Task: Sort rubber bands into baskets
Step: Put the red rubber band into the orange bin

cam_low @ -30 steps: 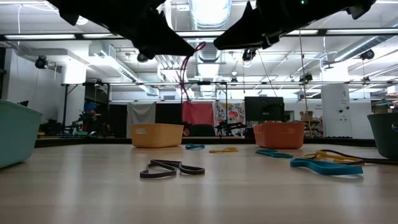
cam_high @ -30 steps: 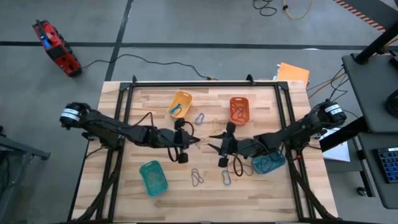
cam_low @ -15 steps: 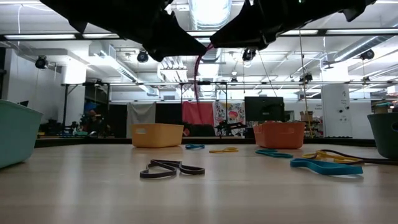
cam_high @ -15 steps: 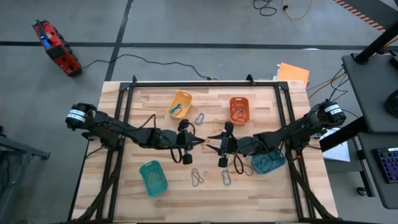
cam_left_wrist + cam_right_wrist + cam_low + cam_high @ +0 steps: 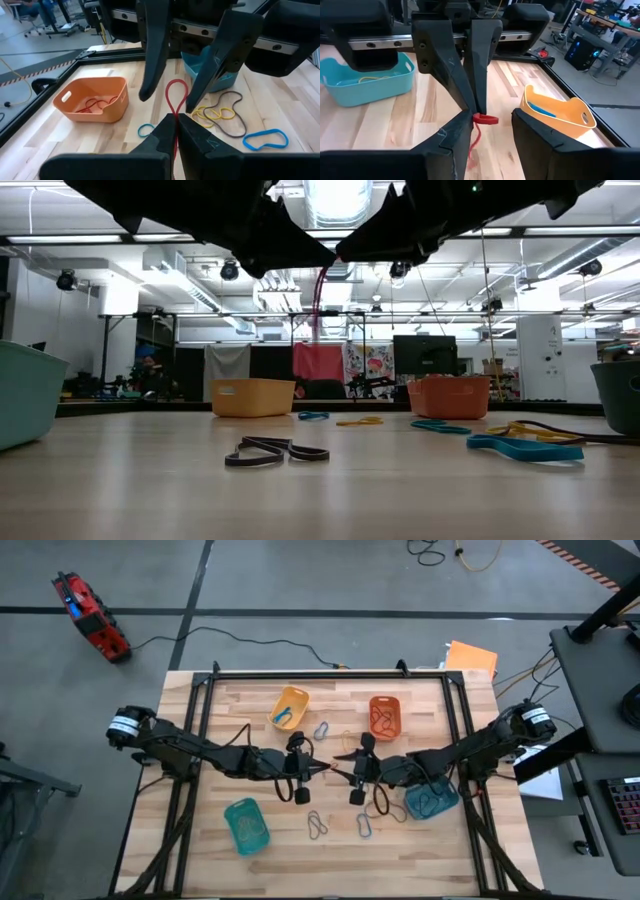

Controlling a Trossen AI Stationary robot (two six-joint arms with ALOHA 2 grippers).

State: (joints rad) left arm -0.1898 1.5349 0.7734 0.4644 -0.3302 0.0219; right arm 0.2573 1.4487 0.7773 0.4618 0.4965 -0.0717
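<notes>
A red rubber band (image 5: 176, 97) is held above the middle of the table by my left gripper (image 5: 175, 117), which is shut on it. My right gripper (image 5: 490, 125) faces it from the table's right and is open. Its two fingers (image 5: 150, 55) stand on either side of the band's free loop. Whether they touch it, I cannot tell. The yellow basket (image 5: 290, 706) and the orange basket (image 5: 384, 717) stand at the far side. The teal-green basket (image 5: 245, 825) is at the near left and the blue-teal basket (image 5: 432, 802) at the near right. My left gripper pinches the red rubber band between its two fingertips, at a waist (image 5: 175, 116) where the band's two strands meet. The fingers come nearly level from the table's left. A small loop (image 5: 485, 119) sticks out past the fingertips, and the rest hangs slack (image 5: 318, 300), clear of the table.
Loose rubber bands lie on the wood: grey ones (image 5: 317, 825) near the front, one (image 5: 321, 730) between the far baskets, yellow and dark ones (image 5: 220, 112) and a blue one (image 5: 265, 140) near the blue-teal basket. The baskets hold some bands.
My left gripper has moved toward the table's right with the red band and tipped slightly down. It has brought the band's loop between my right gripper's fingers. The band still hangs clear of the table.
</notes>
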